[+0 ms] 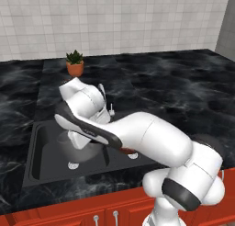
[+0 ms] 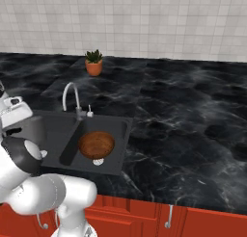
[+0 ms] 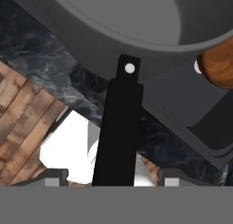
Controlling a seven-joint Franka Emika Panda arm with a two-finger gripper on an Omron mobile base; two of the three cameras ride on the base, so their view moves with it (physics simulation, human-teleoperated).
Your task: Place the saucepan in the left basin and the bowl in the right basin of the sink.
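Saucepan (image 1: 79, 138), left base view: low in left basin (image 1: 46, 151) under my arm, meant to rest there; right base view: bowl (image 2: 96, 144) already in right basin (image 2: 120, 135); hand view: saucepan's black handle (image 3: 117, 127) runs between my fingers (image 3: 169, 176), which stand apart, whether gripping I cannot tell.

plant pot (image 1: 75, 68): small terracotta w/ green leaves, upright on far counter, behind the faucet
faucet (image 2: 71, 97): curved silver gooseneck, at far edge, small knob just beside
counter (image 2: 193, 120): black marble, wide on right
wall (image 1: 114, 18): light tiles
cabinets (image 2: 144, 216): red fronts, silver handles, near side
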